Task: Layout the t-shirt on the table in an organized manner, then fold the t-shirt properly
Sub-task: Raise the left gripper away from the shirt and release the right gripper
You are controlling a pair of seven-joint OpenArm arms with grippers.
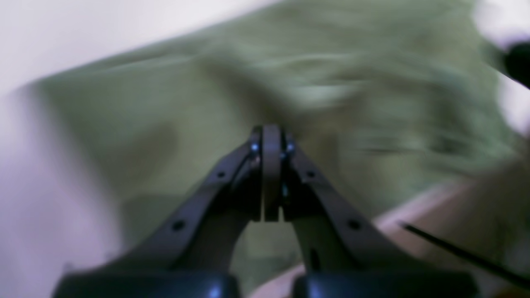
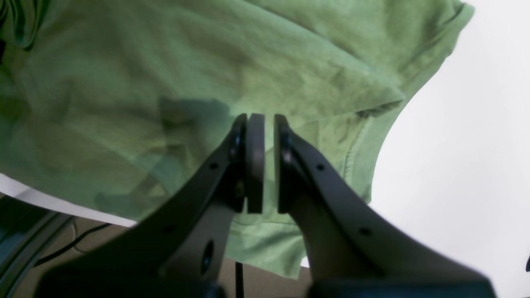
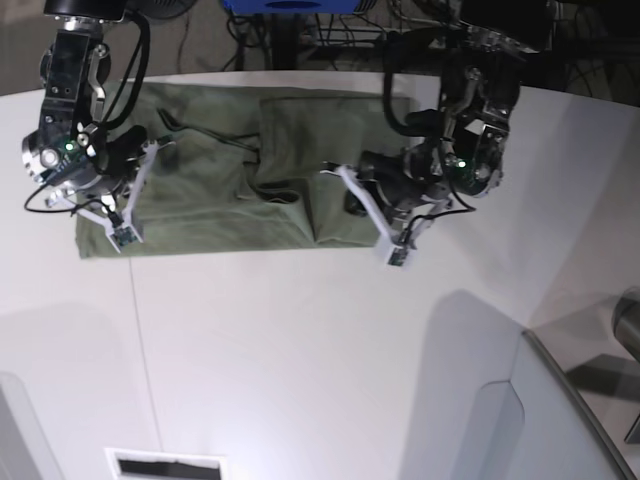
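Note:
The olive-green t-shirt [image 3: 220, 200] lies spread and wrinkled on the far part of the white table [image 3: 300, 350], its far edge at the table's rim. My right gripper [image 3: 157, 144] hovers over the shirt's left part [image 2: 165, 82], its jaws a narrow gap apart with nothing between them [image 2: 269, 161]. My left gripper [image 3: 336, 172] is over the shirt's right part. In the blurred left wrist view its pads are pressed together [image 1: 271, 174] above the shirt [image 1: 207, 103], with no cloth seen between them.
A grey angled panel with a dark edge [image 3: 560, 400] stands at the near right. A small white slot [image 3: 165, 465] is at the near edge. Cables and stands [image 3: 290, 30] lie beyond the far rim; floor and a cable [image 2: 83, 240] show under the shirt's overhang.

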